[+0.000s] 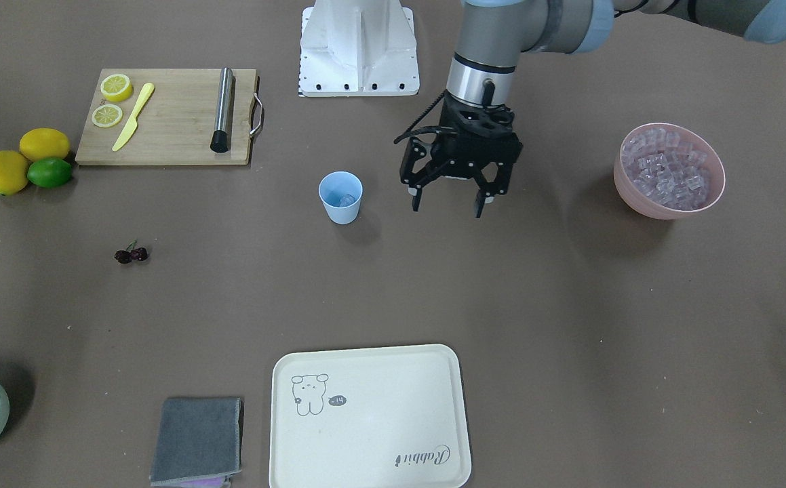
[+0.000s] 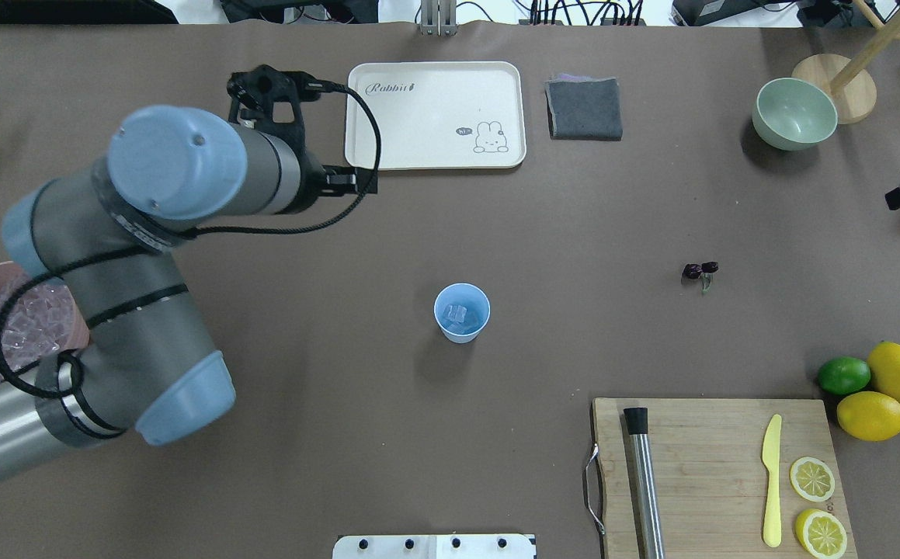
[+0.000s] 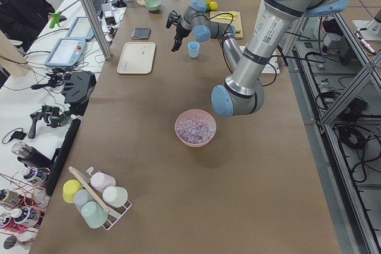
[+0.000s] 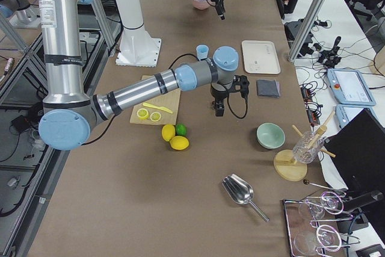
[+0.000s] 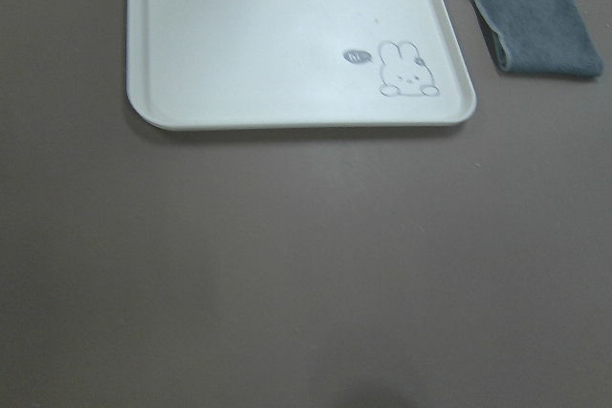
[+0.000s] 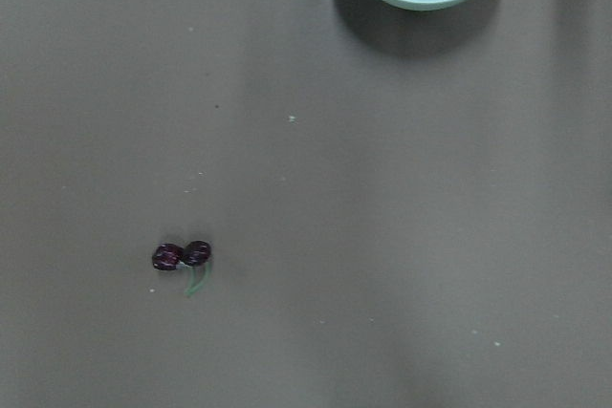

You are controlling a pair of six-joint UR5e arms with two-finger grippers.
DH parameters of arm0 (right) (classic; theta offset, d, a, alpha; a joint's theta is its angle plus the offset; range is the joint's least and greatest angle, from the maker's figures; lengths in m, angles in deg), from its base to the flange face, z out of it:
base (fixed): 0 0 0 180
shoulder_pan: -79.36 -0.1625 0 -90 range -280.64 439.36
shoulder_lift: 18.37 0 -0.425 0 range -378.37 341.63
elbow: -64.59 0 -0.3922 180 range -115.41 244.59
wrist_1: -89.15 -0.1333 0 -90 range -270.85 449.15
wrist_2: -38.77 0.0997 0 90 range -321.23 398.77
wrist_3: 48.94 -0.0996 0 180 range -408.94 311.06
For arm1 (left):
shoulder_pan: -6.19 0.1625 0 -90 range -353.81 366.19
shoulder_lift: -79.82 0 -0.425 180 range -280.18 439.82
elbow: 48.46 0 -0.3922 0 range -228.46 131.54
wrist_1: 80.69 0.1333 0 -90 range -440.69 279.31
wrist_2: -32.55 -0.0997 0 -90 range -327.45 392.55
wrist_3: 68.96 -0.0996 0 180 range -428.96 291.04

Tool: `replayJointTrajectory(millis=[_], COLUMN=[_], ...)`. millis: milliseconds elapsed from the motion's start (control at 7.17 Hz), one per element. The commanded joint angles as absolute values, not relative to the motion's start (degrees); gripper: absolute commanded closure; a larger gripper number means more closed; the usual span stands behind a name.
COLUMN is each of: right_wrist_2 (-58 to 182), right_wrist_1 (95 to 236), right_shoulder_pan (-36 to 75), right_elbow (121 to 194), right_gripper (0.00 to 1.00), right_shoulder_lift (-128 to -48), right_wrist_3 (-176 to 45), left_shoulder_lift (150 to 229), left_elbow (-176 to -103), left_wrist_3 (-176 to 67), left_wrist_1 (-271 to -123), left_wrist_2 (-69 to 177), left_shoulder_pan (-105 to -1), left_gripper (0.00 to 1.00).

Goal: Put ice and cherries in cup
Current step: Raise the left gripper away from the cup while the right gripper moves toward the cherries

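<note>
The left gripper [image 1: 447,209] hangs spread, empty, beside the cup [image 1: 340,196] holding ice [image 1: 346,200] at the table [image 1: 542,305] centre. The cherries [image 1: 131,255] lie toward its right end; the right gripper [image 4: 219,109] is open. Thin stems could slip from a pinch.

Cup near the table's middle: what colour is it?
The cup is plain light blue, no pattern; it shows best in the front-facing view.

A long brown-covered table [image 3: 250,194] stands between aluminium frame posts [image 3: 88,10], a cluttered white bench [image 3: 24,96] alongside.
</note>
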State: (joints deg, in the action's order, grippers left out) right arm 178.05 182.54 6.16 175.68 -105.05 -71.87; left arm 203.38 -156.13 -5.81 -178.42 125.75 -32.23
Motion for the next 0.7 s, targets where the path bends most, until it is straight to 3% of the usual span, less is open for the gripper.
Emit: replayJointTrajectory(millis=[0,558], right_wrist_2=[173.97,164.03], right_wrist_1=[181.78,177.87], right_shoulder_pan=[14.81,25.38], right_elbow=[174.63,170.87], right_gripper=[0.0,0.0], right_shoulder_lift=[-98.21,-93.69], right_wrist_3=[-80.64,-82.25], left_shoulder_lift=[200.86,196.28], left_elbow=[-157.44,-155.96], left_wrist_3=[-13.05,-17.19], left_wrist_1=[-178.51,-176.59], left_wrist_2=[131.06,137.62], left_shoulder_pan=[-42.46,-48.46], left_gripper=[0.02,0.02])
